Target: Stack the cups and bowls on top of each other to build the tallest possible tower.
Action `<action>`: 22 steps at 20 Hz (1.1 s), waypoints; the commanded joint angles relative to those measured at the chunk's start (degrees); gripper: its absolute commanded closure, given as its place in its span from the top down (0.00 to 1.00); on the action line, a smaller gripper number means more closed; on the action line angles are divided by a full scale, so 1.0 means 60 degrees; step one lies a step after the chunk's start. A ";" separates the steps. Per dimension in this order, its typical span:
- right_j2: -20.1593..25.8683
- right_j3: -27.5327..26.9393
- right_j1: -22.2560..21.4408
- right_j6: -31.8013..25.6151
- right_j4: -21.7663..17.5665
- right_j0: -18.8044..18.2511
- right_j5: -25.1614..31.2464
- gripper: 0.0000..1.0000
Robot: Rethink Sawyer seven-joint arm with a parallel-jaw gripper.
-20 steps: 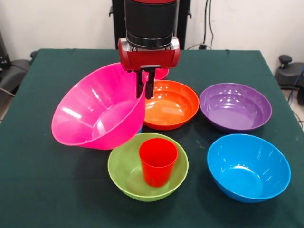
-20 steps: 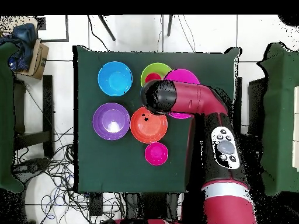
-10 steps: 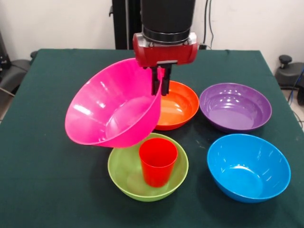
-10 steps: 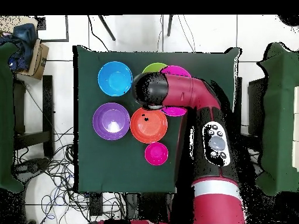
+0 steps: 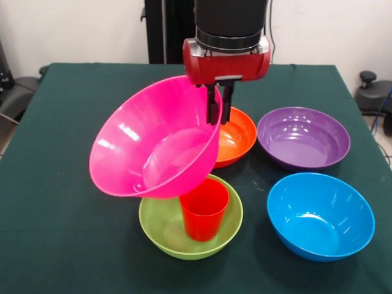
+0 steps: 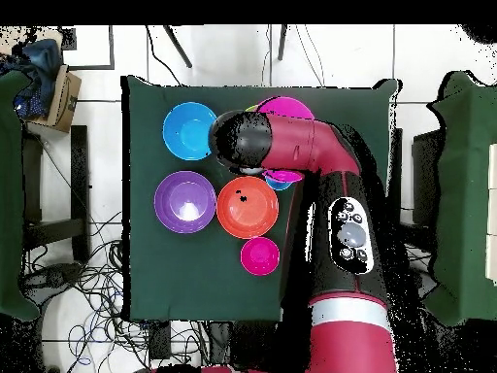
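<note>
My gripper (image 5: 219, 109) is shut on the rim of the large hot pink bowl (image 5: 153, 150). The bowl hangs tilted, with its opening facing the front left. Its lower edge hovers just above the red cup (image 5: 203, 211), which stands upright inside the lime green bowl (image 5: 160, 229). Behind the gripper sits the orange bowl (image 5: 239, 138). In the overhead view the arm (image 6: 291, 146) covers the green bowl and the cup, and only part of the pink bowl (image 6: 283, 106) shows. A small light blue piece (image 6: 282, 179) peeks out beside the arm.
The purple bowl (image 5: 303, 138) and the blue bowl (image 5: 320, 214) sit to the right in the front view. From overhead, the blue bowl (image 6: 189, 131), purple bowl (image 6: 184, 202), orange bowl (image 6: 248, 207) and small pink-red bowl (image 6: 260, 255) rest on the green cloth (image 6: 155, 282).
The gripper has carried the pink bowl to the right in the front view, from beside the green bowl to over it and the red cup. The other bowls have stayed put.
</note>
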 commanded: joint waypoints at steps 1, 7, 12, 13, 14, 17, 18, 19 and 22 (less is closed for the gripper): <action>-0.0008 -0.0624 0.0370 0.1632 0.0132 0.0202 0.0692 0.00; -0.0070 -0.0989 0.0557 0.1622 0.0231 0.0210 0.0847 0.00; -0.0232 -0.1241 0.0845 0.1747 0.0185 0.0359 0.0733 0.00; -0.0254 -0.1269 0.0871 0.1762 0.0188 0.0376 0.0724 0.00; -0.0273 -0.1308 0.0892 0.1769 0.0204 0.0389 0.0760 0.00; -0.0337 -0.1519 0.0999 0.1829 0.0245 0.0456 0.0898 0.00; -0.0350 -0.1551 0.1007 0.1830 0.0262 0.0469 0.0929 0.00; -0.0363 -0.1612 0.1010 0.1840 0.0294 0.0486 0.1007 0.00; -0.0420 -0.1749 0.1024 0.1885 0.0394 0.0558 0.1165 0.00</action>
